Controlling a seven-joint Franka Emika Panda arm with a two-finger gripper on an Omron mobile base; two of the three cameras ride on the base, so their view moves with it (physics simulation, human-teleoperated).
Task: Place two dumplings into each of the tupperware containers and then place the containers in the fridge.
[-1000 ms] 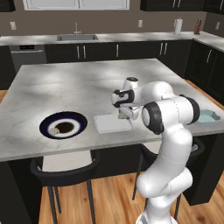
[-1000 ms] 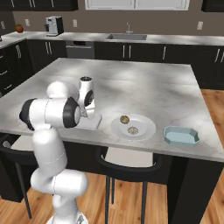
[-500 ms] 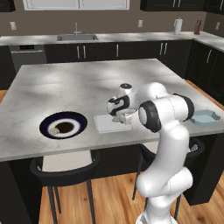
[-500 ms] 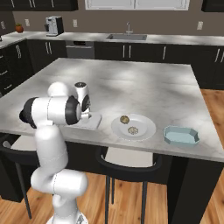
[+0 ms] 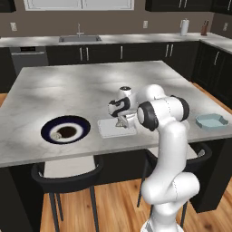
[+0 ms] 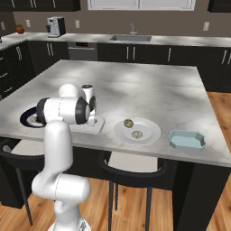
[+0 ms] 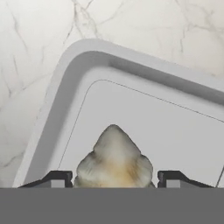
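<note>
The gripper (image 7: 113, 179) hangs low over the white tupperware container (image 5: 117, 128) near the front edge of the counter (image 5: 86, 90), its two tips spread partway with a dumpling (image 7: 114, 159) sitting between them; the hand view shows the tips flanking the dumpling, so it looks held, though actual contact at the pads is cut off at the bottom of that view. The container's floor lies behind the dumpling, with a rounded corner at about 11 o'clock. Two more dumplings rest on the pale round plate (image 6: 151, 135), at roughly 3 o'clock from the white container in the right base view, and the light blue container (image 6: 187, 140) sits further out the same way. One small lump lies on the dark-blue plate (image 5: 47, 129) at 9 o'clock in the left base view. The risk is a release from too high or too near the wall: the rounded dumpling could roll or bounce over the low rim. A sideways drag could also shove the light tub. The container's interior is largely hidden by the arm in the right base view but mostly visible in the left.
</note>
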